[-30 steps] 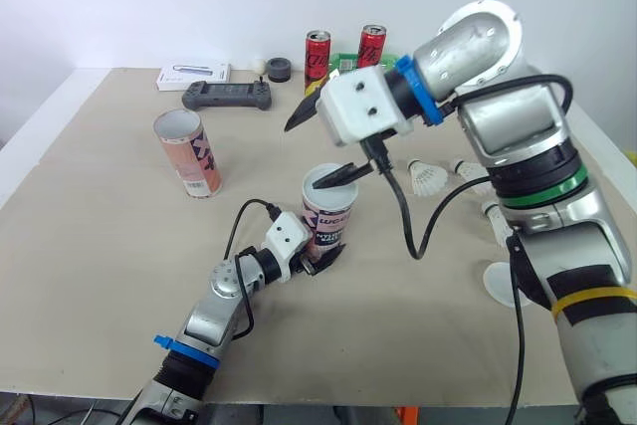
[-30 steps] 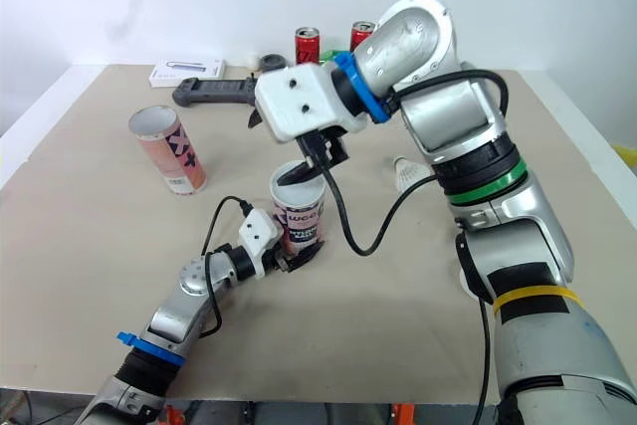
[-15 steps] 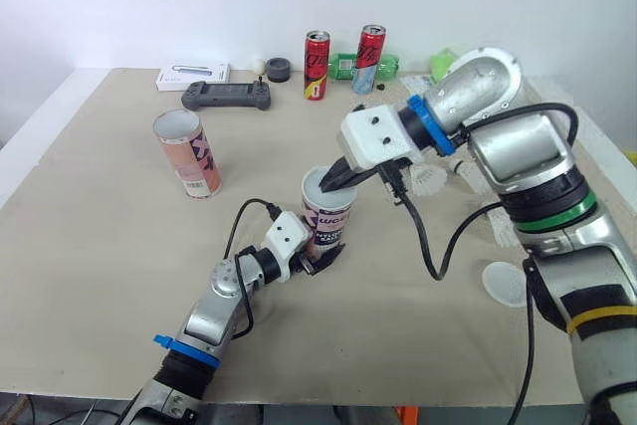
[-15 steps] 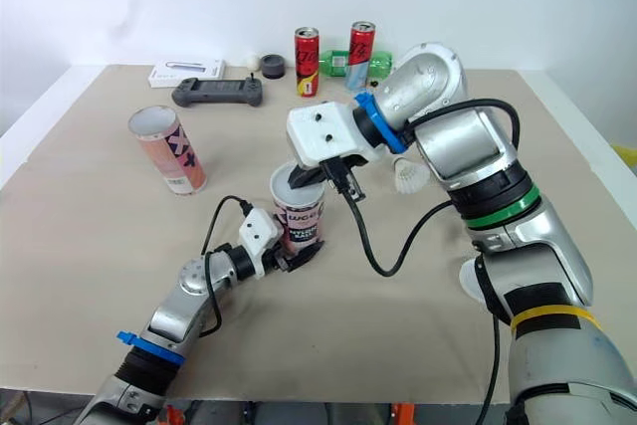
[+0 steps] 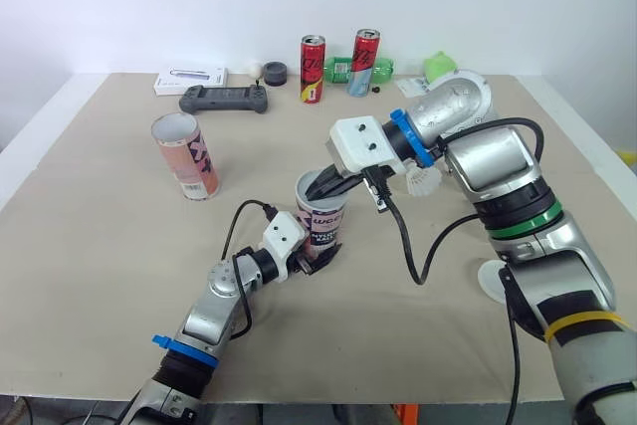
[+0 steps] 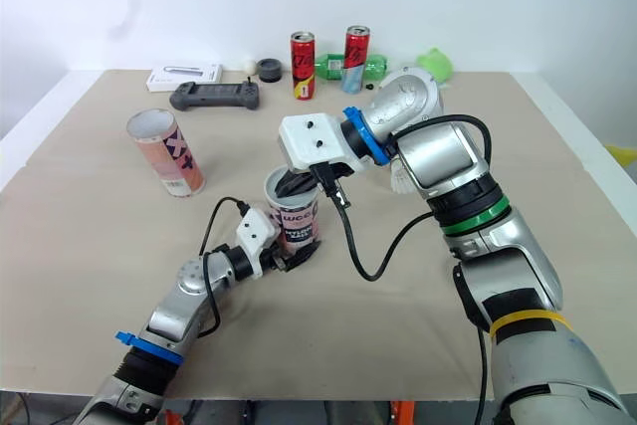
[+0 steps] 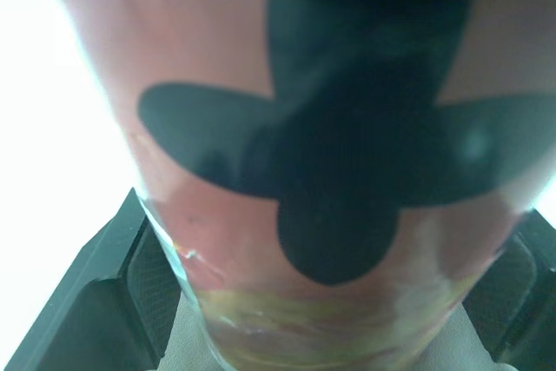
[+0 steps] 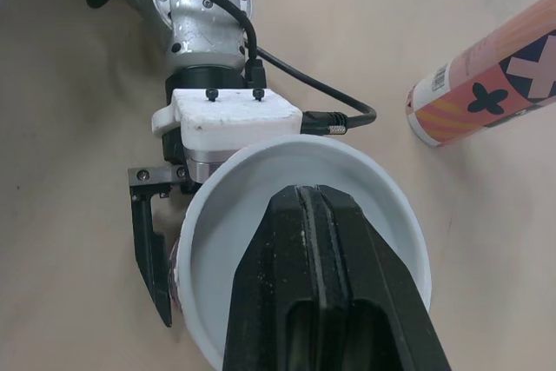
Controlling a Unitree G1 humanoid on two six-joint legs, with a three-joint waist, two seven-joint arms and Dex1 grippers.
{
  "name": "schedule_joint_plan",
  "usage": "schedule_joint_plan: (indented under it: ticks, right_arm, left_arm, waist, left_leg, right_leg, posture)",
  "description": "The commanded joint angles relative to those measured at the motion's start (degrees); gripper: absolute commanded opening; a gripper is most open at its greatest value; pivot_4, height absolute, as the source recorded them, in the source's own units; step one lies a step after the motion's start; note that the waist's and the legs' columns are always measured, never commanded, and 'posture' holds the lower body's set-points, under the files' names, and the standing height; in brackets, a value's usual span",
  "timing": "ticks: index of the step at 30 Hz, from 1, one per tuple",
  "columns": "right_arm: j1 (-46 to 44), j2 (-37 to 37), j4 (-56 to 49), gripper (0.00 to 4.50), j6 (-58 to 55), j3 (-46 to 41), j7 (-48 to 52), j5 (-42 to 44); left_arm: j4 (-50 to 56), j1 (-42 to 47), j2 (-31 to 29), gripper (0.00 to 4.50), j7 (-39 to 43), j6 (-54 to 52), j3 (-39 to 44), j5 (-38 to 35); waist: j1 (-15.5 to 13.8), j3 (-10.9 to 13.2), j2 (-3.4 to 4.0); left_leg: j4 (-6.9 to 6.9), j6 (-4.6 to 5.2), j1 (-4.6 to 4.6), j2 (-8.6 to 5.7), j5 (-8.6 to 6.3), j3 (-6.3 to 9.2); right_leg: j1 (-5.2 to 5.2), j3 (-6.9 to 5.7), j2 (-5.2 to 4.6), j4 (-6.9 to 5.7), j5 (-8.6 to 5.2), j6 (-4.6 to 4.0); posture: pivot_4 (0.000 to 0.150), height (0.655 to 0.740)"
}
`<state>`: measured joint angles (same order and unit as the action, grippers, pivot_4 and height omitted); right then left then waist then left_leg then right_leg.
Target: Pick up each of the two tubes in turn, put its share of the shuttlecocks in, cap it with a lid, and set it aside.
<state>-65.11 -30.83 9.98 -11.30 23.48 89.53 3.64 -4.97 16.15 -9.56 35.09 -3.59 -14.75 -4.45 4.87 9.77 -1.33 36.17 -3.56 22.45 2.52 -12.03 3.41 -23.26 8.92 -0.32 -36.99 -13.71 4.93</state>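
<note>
A pink-and-black printed tube (image 5: 320, 220) stands upright in the middle of the table. My left gripper (image 5: 317, 252) is part open around its base, and its fingers (image 7: 104, 301) flank the tube wall (image 7: 330, 171). My right gripper (image 5: 320, 189) is shut, its joined fingertips (image 8: 306, 206) dipped inside the tube's white rim (image 8: 201, 223). They hide what lies inside. A second open tube (image 5: 185, 154) stands to the left. Three shuttlecocks lie behind my right arm, and a white lid (image 5: 490, 281) rests at the right.
Along the far edge stand two red cans (image 5: 313, 69) (image 5: 365, 63), a green bottle (image 5: 338, 69), a black game controller (image 5: 223, 99), a white box (image 5: 189, 77) and a small dark cap (image 5: 275, 72). My right arm's cable (image 5: 403, 246) hangs beside the held tube.
My right gripper has gone from open above the tube to shut, and has dropped down into the tube's mouth. The left gripper and tube stayed put.
</note>
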Motion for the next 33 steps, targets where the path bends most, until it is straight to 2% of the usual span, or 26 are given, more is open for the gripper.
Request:
schedule_joint_plan:
  ticks: [1,7,10,13,16,17,19,20,22,24,27,33]
  right_arm:
    - [2.9,1.9,3.2,0.04,-0.4,3.9,1.8,-0.8]
    - [4.0,3.1,6.2,0.04,0.3,3.2,1.9,-1.0]
    - [2.8,3.1,3.2,0.04,-3.7,-2.9,0.0,4.0]
    - [4.6,0.7,-4.5,0.86,-14.7,-14.7,-4.3,14.7]
    - [10.4,-1.1,-11.3,2.14,-25.6,-23.4,-9.0,24.5]
    - [11.9,-1.5,-12.9,2.77,-28.0,-24.9,-10.4,26.5]
    - [16.7,-2.6,-16.2,3.95,-31.1,-27.3,-13.6,29.0]
    - [21.2,-3.6,-18.5,4.39,-31.8,-27.8,-14.8,29.3]
    - [28.8,-4.6,-21.8,4.46,-31.6,-28.3,-17.5,29.0]
    - [34.8,-4.1,-23.4,4.46,-29.9,-28.4,-20.8,28.2]
    - [44.5,-1.5,-22.7,4.46,-22.7,-26.2,-25.7,23.8]
    - [49.9,7.6,-16.6,4.46,-9.3,-20.3,-33.3,16.9]
  left_arm:
    - [-1.4,-0.9,-0.1,3.98,-0.2,-1.4,-1.4,1.2]
    - [-1.4,-0.7,0.0,3.98,0.0,-1.5,-1.5,1.2]
    - [-1.1,-0.9,-0.2,3.98,0.0,-1.5,-1.5,1.3]
    - [-0.5,-1.5,-0.8,3.98,0.2,-1.6,-1.0,0.9]
    - [0.6,-2.1,-1.4,3.98,1.1,-2.1,-0.4,-0.2]
    - [1.0,-2.2,-1.6,3.98,1.4,-2.2,-0.2,-0.5]
    - [1.9,-2.5,-2.3,4.5,2.6,-2.7,0.3,-1.7]
    - [2.6,-2.8,-3.1,4.5,3.6,-3.1,0.8,-2.6]
    - [4.0,-3.3,-4.8,4.5,5.5,-3.8,1.8,-4.1]
    - [5.5,-3.9,-6.7,4.5,7.2,-4.3,3.0,-6.1]
    - [8.9,-5.8,-11.0,4.5,11.1,-5.5,6.6,-10.4]
    - [14.6,-9.9,-18.4,4.5,16.2,-8.7,14.5,-18.8]
  waist:
    - [0.1,-0.1,0.03]
    - [0.4,-0.7,0.01]
    - [0.4,-0.8,-0.06]
    - [0.2,-0.7,-0.08]
    - [-0.3,-0.7,-0.08]
    - [-0.4,-0.7,-0.09]
    - [-0.4,-0.7,-0.08]
    - [-0.4,-0.7,-0.08]
    - [-0.5,-0.7,-0.19]
    - [-0.3,-0.5,0.11]
    - [0.0,-0.4,0.21]
    - [0.5,0.2,0.13]
  left_leg:
    - [0.0,0.0,-0.01,0.0,0.0,0.0]
    - [-0.08,0.0,-0.05,0.0,0.0,0.0]
    - [-0.14,0.0,-0.09,0.0,0.0,0.0]
    - [-0.16,0.0,0.08,0.0,0.0,0.02]
    - [-0.23,-0.06,0.36,-0.04,-0.04,0.11]
    - [-0.25,-0.06,0.38,-0.04,-0.13,0.13]
    - [-0.27,0.09,0.38,-0.04,-0.31,0.16]
    - [-0.33,0.14,0.35,-0.04,-0.35,0.16]
    - [-0.48,0.27,0.31,-0.02,-0.43,0.26]
    - [-0.53,0.35,0.32,0.02,-0.55,0.34]
    - [-0.62,0.38,0.27,0.09,-0.56,0.28]
    - [-0.67,0.32,0.23,0.19,-0.53,0.29]
  right_leg:
    - [0.01,0.0,0.0,0.0,0.0,0.0]
    - [0.01,0.0,0.0,0.0,0.0,-0.01]
    - [0.01,0.0,0.02,0.0,-0.01,-0.02]
    - [-0.11,0.0,0.01,0.0,-0.02,-0.03]
    - [-0.27,0.0,0.0,0.01,-0.16,-0.14]
    - [-0.27,0.0,0.01,0.01,-0.21,-0.1]
    - [-0.25,-0.06,0.01,0.01,-0.29,0.0]
    - [-0.27,-0.06,0.01,0.0,-0.37,0.03]
    - [-0.23,-0.17,0.05,0.01,-0.53,0.08]
    - [-0.26,-0.26,0.09,-0.01,-0.68,0.06]
    - [-0.32,-0.22,0.16,-0.03,-0.73,0.08]
    - [-0.39,-0.23,0.28,-0.11,-0.68,0.02]
  posture:
    - [0.15,0.74]
    - [0.15,0.74]
    - [0.15,0.74]
    - [0.15,0.74]
    - [0.15,0.74]
    - [0.15,0.74]
    - [0.15,0.74]
    - [0.15,0.74]
    - [0.15,0.74]
    - [0.15,0.74]
    - [0.15,0.74]
    - [0.15,0.74]
